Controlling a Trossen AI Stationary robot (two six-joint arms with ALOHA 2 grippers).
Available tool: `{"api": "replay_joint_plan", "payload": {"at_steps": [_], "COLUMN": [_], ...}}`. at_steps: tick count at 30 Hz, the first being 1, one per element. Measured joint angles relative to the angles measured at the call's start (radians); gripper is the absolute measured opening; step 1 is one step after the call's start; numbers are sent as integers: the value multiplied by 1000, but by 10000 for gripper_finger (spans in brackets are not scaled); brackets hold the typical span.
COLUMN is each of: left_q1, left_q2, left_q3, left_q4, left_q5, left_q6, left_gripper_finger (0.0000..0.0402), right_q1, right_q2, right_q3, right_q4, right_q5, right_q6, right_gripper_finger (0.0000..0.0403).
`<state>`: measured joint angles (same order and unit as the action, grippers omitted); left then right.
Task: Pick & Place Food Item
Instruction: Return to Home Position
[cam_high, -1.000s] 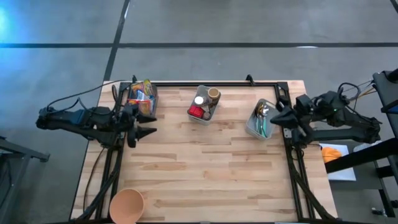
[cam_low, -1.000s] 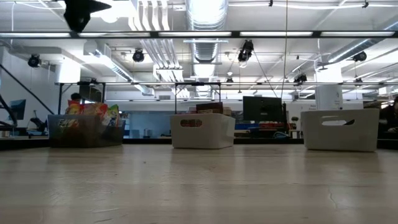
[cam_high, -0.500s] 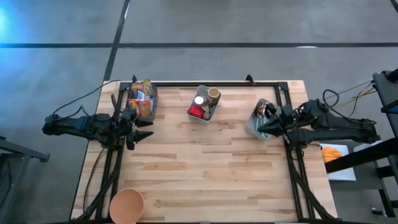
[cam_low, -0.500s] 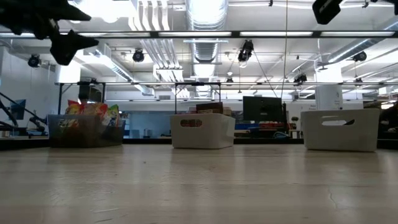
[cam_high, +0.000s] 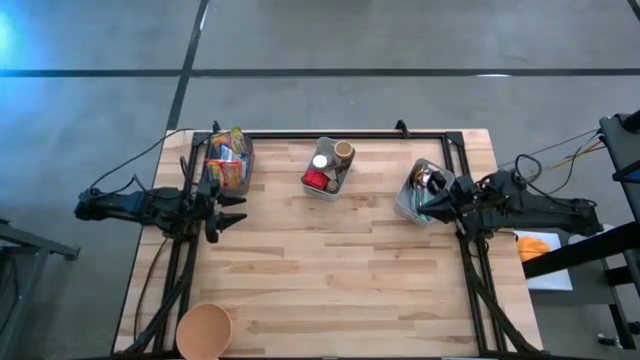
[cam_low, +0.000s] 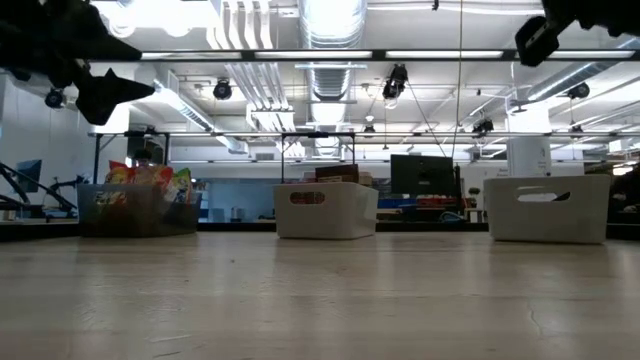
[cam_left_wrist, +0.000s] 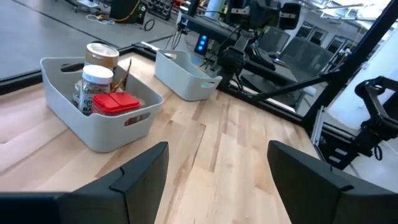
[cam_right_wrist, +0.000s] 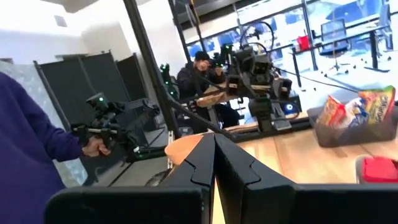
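A dark bin of bright snack packets (cam_high: 227, 160) stands at the table's far left; it also shows in the low view (cam_low: 140, 200) and the right wrist view (cam_right_wrist: 354, 118). My left gripper (cam_high: 240, 208) hovers just near of this bin, open and empty (cam_left_wrist: 217, 168), high over the table (cam_low: 115, 90). My right gripper (cam_high: 428, 203) hangs at the right edge beside a grey cutlery bin (cam_high: 420, 192), shut on nothing (cam_right_wrist: 214, 162). An orange bowl (cam_high: 204, 330) sits on the near left corner.
A white bin (cam_high: 328, 170) with jars and a red-lidded tub stands at the far middle (cam_left_wrist: 106, 134). The wooden table top (cam_high: 340, 270) lies bare between the arms. A person's blue sleeve (cam_right_wrist: 25, 143) shows beside the table, and another person (cam_right_wrist: 199, 68) sits farther off.
Both arms have sunk toward the table. In the low view my left gripper has dropped from the top edge, and my right gripper has come into view at the upper right. Neither gripper has opened or shut, and no object has moved.
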<state>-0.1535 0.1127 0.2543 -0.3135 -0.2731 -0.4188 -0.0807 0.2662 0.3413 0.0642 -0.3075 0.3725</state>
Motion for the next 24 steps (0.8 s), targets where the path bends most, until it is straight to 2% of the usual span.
{"api": "replay_joint_plan", "payload": {"at_steps": [10,18,21,24], "left_q1": [0,0,0,-1], "left_q2": [0,0,0,0], "left_q3": [0,-4,-42,-108], "left_q4": [-66,-79,-69,14], "left_q5": [-23,-23,-14,19], "left_q6": [3,3,1,-18], "left_gripper_finger": [278,278,278,278], "right_q1": [0,0,0,0], "right_q2": [-118,-169,-179,-180], "right_q3": [-190,-242,-245,-245], "right_q4": [154,160,161,159], "right_q5": [3,-5,-7,-8], "right_q6": [27,39,36,30], "right_gripper_finger": [8,8,8,8]}}
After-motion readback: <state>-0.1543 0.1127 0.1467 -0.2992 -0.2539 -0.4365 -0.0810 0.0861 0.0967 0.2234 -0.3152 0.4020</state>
